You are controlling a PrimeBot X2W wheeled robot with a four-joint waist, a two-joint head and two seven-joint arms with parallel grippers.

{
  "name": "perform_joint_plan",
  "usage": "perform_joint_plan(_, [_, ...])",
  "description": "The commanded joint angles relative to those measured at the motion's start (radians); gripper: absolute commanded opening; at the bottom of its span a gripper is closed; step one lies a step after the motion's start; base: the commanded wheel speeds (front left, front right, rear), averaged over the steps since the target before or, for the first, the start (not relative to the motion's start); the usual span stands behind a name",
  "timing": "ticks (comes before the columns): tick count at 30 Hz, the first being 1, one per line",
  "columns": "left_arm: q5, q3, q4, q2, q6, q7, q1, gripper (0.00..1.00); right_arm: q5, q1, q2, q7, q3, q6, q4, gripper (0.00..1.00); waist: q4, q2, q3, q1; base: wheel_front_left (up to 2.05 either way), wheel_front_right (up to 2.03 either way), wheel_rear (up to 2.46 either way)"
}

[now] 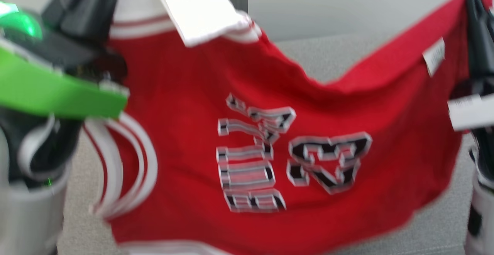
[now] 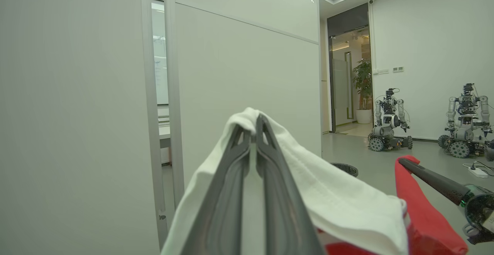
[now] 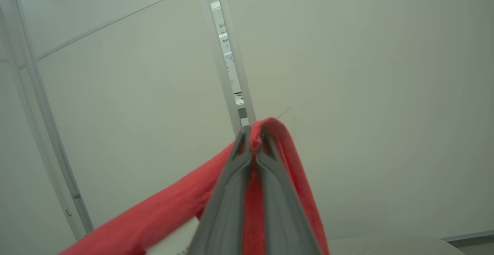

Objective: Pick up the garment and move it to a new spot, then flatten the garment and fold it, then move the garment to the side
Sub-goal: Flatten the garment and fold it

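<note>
Both arms are up and the garment [image 1: 270, 139] is airborne, strung between them.

- **left gripper** [image 2: 254, 128]: clenched on the white trim [image 2: 339, 201]. Cloth wraps over both fingertips, so the bite is right at the tips.
- **right gripper** [image 3: 251, 136]: clenched on a red edge, with a fold pinched between the tips.
- **Position:** the body hangs below both grippers, over the grey surface [image 1: 332, 54]. The top edge sags in a deep curve between the two grips.

My read of the step in hand: carry it to the new spot, then lay it flat. To do that well:

- Spread the grippers apart until the sag goes, but stop short of dragging cloth out of those tip-only bites.
- Lower both grippers level so the bottom edge lands first.
- Draw back toward the robot so the panel lays out without bunching.
- The head view is motion-blurred, so I'd slow down.

Material:

- Soft, limp cloth that drapes freely with no stiffness.
- Red body.
- A white striped loop [image 1: 123, 162], probably the armhole, dangles loose below the left gripper.
- Black-and-white block lettering [image 1: 251, 158] sits mid-panel and is likely a stiffer patch that will resist creasing.
- A small white label [image 1: 434, 56] sits just inboard of the right gripper.
</note>
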Motion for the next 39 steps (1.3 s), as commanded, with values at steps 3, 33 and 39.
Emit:
perform_joint_plan(3, [0.032, -0.005, 0.155, 0.006, -0.028, -0.006, -0.165, 0.00, -0.049, -0.193, -0.025, -0.045, 0.046, 0.000, 0.173, 0.00, -0.011, 0.0000, 0.177, 0.0000, 0.00, 0.00, 0.00])
perform_joint_plan(33, [0.042, -0.143, 1.134, -0.144, -0.105, -0.608, -0.428, 0.00, -0.442, -0.709, 0.037, -0.603, 0.012, 0.000, 1.326, 0.00, 0.127, 0.0000, 0.501, 0.0000, 0.00, 0.00, 0.00])
perform_joint_plan(39, [0.003, -0.067, 0.943, -0.105, -0.105, -0.607, -0.206, 0.00, -0.323, -0.580, 0.036, -0.603, 0.053, 0.000, 1.200, 0.00, 0.103, 0.0000, 0.464, 0.0000, 0.00, 0.00, 0.00])
